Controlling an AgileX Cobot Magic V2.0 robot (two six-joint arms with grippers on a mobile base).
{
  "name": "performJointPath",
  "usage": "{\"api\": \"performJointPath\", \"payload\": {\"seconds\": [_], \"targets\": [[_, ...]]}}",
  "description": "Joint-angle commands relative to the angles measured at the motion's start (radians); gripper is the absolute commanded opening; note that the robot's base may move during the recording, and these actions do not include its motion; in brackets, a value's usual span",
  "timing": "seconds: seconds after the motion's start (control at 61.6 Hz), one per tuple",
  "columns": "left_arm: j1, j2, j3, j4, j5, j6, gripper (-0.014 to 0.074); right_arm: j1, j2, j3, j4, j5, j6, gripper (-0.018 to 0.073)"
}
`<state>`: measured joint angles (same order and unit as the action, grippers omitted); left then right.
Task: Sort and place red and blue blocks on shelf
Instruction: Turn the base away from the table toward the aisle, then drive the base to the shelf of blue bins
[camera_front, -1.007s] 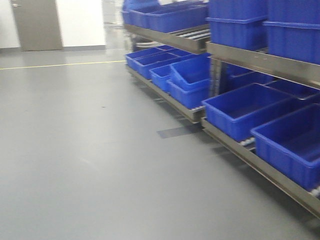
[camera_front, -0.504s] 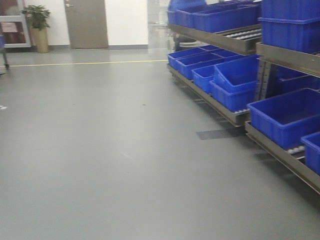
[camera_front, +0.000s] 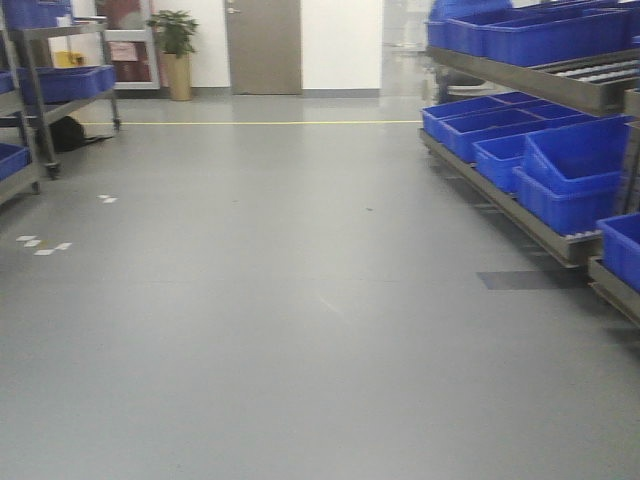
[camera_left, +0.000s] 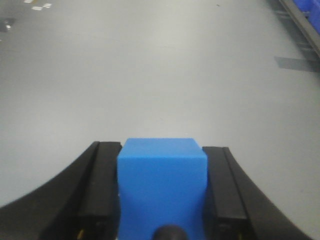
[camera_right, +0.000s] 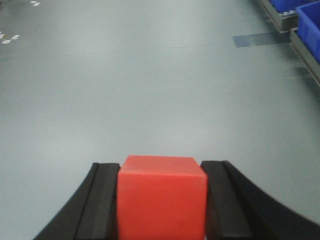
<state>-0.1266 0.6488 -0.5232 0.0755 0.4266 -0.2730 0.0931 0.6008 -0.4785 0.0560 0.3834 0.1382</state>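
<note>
The blue block (camera_left: 162, 185) fills the bottom of the left wrist view, clamped between the black fingers (camera_left: 102, 190) of my left gripper (camera_left: 162, 150), which is shut on it above grey floor. In the right wrist view my right gripper (camera_right: 162, 167) is shut on the red block (camera_right: 162, 197), held over the floor too. The shelf (camera_front: 540, 225) with rows of big blue bins (camera_front: 570, 165) runs along the right side of the front view. Its lower rail (camera_right: 305, 52) shows at the right wrist view's upper right. Neither gripper appears in the front view.
A second rack (camera_front: 45, 95) with blue bins stands at the far left. A potted plant (camera_front: 177, 55) and a grey door (camera_front: 262, 45) are at the back wall. A yellow line (camera_front: 260, 123) crosses the floor; white tape marks (camera_front: 45, 245) and a dark patch (camera_front: 515, 280) lie on it.
The front view has swung left: the shelf slid from the middle to the right edge, and the plant and left rack came into view.
</note>
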Motion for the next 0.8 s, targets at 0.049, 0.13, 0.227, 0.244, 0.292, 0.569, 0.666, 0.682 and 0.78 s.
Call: {"api": "performJointPath", "payload": {"seconds": [0.049,0.13,0.227,0.244,0.292,0.569,0.666,0.682,0.78], "targets": [[0.000,0.002,-0.037,0.005,-0.085,-0.005,0.0127,-0.007,-0.004,-0.028,-0.008,-0.076,-0.008,0.0057],[0.000,0.002,-0.037,0.005,-0.085,-0.005,0.0127,-0.007,-0.004,-0.028,-0.008,-0.076,-0.008,0.0057],[0.000,0.002,-0.037,0.005,-0.085,-0.005,0.0127,-0.007,-0.004,-0.028,-0.008,-0.076,-0.008,0.0057],[0.000,0.002,-0.037,0.005,-0.085,-0.005,0.0127,-0.007,-0.004,-0.028,-0.008,-0.076,-0.008,0.0057],[0.000,0.002,-0.037,0.005,-0.085,-0.005,0.0127,-0.007,-0.004,-0.028,-0.008,-0.076,-0.008,0.0057],[0.000,0.002,-0.037,0.005,-0.085,-0.005,0.0127,-0.007,-0.004,-0.028,-0.008,-0.076,-0.008,0.0057],[0.000,0.002,-0.037,0.005,-0.085,-0.005,0.0127,-0.007,-0.004,-0.028,-0.008,-0.076,-0.008,0.0057],[0.000,0.002,-0.037,0.005,-0.085,-0.005,0.0127,-0.007,-0.004,-0.028,-0.008,-0.076,-0.008,0.0057],[0.000,0.002,-0.037,0.005,-0.085,-0.005,0.0127,-0.007,-0.004,-0.028,-0.008,-0.076,-0.008,0.0057]]}}
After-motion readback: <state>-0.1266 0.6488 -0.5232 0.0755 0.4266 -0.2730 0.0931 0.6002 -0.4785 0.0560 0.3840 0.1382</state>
